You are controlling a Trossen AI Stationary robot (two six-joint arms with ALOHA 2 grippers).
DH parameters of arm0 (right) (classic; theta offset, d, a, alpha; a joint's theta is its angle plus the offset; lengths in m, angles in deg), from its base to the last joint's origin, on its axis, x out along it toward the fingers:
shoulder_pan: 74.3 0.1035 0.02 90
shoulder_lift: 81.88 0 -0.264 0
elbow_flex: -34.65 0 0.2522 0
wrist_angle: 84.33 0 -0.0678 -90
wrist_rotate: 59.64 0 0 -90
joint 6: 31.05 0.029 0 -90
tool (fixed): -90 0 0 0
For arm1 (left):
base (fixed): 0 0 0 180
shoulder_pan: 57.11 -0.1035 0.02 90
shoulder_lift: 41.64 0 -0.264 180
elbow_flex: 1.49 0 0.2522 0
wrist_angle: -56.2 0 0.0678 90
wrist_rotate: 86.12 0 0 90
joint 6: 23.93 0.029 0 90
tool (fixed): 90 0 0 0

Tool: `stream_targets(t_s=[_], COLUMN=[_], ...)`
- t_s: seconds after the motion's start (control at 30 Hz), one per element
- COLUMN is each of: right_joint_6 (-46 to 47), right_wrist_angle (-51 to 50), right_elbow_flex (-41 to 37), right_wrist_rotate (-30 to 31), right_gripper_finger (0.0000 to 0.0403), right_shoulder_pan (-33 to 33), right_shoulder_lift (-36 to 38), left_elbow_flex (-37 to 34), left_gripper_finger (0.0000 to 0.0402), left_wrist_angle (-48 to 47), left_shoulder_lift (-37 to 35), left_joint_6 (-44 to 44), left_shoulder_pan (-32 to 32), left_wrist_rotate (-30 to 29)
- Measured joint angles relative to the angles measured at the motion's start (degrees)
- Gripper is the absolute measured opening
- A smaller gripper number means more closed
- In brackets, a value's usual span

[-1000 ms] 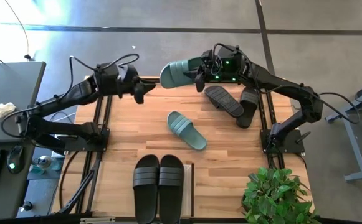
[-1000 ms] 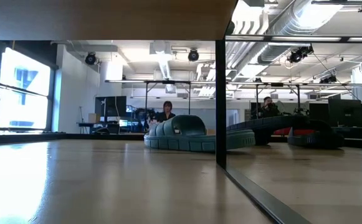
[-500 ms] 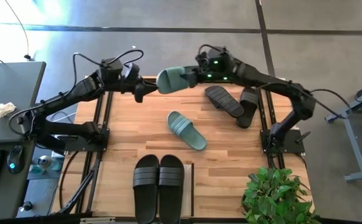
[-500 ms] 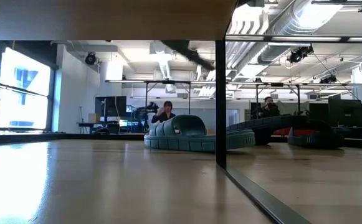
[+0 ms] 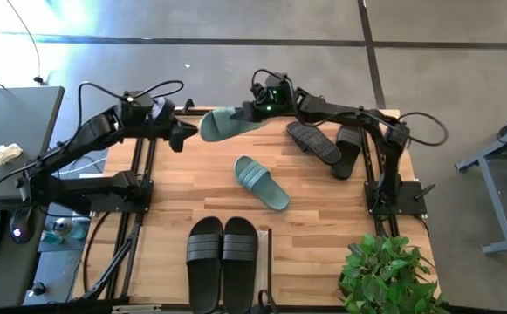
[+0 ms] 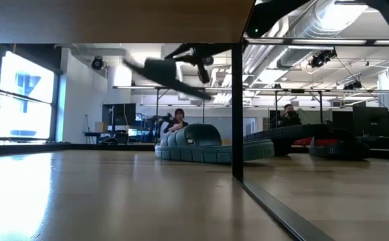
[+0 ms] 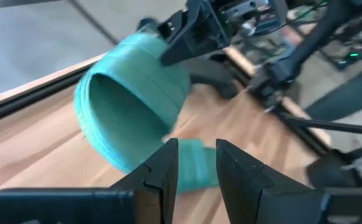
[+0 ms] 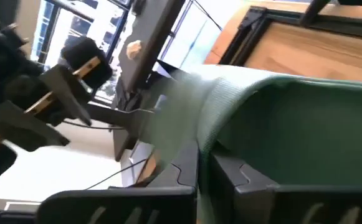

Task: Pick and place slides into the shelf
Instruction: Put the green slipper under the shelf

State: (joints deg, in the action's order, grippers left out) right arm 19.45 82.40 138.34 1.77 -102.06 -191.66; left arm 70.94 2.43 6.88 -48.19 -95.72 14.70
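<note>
High view: my right gripper [image 5: 251,112] is clamped shut on the strap end of a sage-green slide [image 5: 224,123], holding it in the air above the far edge of the table [image 5: 174,187], toe toward my left arm. My left gripper [image 5: 181,135] hangs just beside that toe, apart from it; its fingers [image 7: 168,163] stand a little parted with nothing between them.

Table contents: the second green slide [image 5: 261,182] lies flat near the centre, set at an angle. Two black slides [image 5: 327,145] rest at the far right, one overlapping the other. A black pair [image 5: 222,262] sits side by side on the shelf [image 5: 265,262] at the near edge, on its top board.

Low view: the lower level of the shelf holds no slide that I can see; the green slide on the table [image 6: 201,144] shows beyond it, and the held one [image 6: 171,72] appears high above.

A potted plant [image 5: 388,275] stands at the near right corner.
</note>
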Motion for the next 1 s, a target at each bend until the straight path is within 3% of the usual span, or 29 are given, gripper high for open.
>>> stream_targets(t_s=[0.23, 1.0], right_joint_6=[0.6, 7.8], right_wrist_angle=[-0.7, -3.7], right_elbow_flex=[0.0, 0.0], right_wrist_rotate=[1.6, -1.5], right_gripper_finger=[0.0, 0.0], right_shoulder_pan=[-0.8, -0.2], right_shoulder_lift=[-1.4, -6.1], left_elbow_flex=[0.0, 0.0], left_gripper_finger=[0.0095, 0.0095], left_wrist_angle=[-5.5, -5.7], left_shoulder_lift=[-0.9, 1.9], left_joint_6=[-0.2, 3.0], left_shoulder_pan=[0.0, 0.0], left_wrist_rotate=[-8.1, -7.1])
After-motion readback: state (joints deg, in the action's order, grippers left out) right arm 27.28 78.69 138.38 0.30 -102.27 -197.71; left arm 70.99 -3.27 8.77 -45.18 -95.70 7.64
